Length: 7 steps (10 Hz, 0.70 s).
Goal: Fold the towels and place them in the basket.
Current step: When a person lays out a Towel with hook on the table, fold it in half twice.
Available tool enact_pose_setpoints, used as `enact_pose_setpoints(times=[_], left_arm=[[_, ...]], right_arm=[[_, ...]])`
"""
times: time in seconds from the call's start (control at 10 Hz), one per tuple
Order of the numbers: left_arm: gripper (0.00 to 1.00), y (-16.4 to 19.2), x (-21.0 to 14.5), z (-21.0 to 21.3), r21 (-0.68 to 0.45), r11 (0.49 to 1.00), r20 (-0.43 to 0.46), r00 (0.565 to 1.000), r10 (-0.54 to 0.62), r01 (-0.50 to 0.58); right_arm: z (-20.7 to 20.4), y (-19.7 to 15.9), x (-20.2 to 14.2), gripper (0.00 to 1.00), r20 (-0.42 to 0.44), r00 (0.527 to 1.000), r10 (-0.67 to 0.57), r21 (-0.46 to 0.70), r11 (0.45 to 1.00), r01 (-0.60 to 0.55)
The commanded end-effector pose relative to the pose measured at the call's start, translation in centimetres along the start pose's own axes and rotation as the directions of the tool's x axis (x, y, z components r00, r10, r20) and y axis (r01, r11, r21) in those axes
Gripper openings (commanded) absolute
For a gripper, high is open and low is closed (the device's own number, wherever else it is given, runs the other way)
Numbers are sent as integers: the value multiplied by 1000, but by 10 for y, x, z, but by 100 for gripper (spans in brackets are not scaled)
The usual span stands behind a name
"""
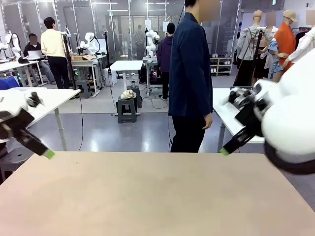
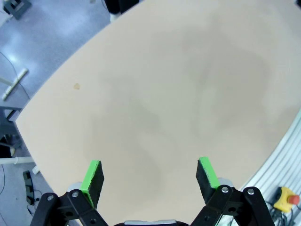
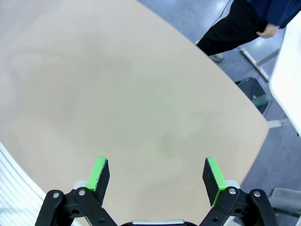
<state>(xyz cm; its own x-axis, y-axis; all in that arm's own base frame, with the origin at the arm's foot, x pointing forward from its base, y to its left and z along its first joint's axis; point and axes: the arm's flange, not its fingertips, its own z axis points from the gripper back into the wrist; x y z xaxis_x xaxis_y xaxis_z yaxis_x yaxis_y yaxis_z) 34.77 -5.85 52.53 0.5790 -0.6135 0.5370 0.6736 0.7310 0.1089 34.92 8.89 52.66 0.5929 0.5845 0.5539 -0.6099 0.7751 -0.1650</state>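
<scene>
Two robot arms hang over a plain tan desk (image 1: 147, 196) as a person (image 1: 189, 73) in a dark jacket stands at its far edge, side-on, one hand (image 1: 207, 121) at the hip. From the front, the left gripper (image 1: 47, 154) and the right gripper (image 1: 225, 152) each show as a single black finger with a green tip, angled down toward the desk's far corners, so that view does not settle how their jaws stand. The wrist cameras do: the left gripper (image 2: 149, 172) has its green pads (image 2: 92, 172) spread wide above bare desktop, pinching nothing, and the right gripper (image 3: 154, 169) is spread just as wide, also holding nothing. The left wrist view adds a small dark spot (image 2: 76, 86) on the desktop and a yellow box with a red button (image 2: 285, 200) beyond the desk's edge. The right wrist view catches the person's dark trousers (image 3: 230, 28) beside the desk corner. Where the towels and the basket lie cannot be told.
</scene>
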Motion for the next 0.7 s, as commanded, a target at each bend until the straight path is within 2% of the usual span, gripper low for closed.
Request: enact_pose_setpoints(times=[0.0,0.2,0.5,0.6], left_arm=[[100,19,1,47,-18,998,-15,998,-55,55],[100,30,8,77,-6,998,-4,998,-70,70],[100,34,4,87,4,999,-2,999,-47,47],[100,31,9,89,4,999,17,999,-47,47]], right_arm=[[45,-16,2,100,18,1000,25,18,1000,-25],[80,-25,14,100,31,999,26,9,1000,-27],[87,-37,17,100,20,1000,23,12,1000,-23],[95,-25,19,100,39,999,3,-4,1000,-2]])
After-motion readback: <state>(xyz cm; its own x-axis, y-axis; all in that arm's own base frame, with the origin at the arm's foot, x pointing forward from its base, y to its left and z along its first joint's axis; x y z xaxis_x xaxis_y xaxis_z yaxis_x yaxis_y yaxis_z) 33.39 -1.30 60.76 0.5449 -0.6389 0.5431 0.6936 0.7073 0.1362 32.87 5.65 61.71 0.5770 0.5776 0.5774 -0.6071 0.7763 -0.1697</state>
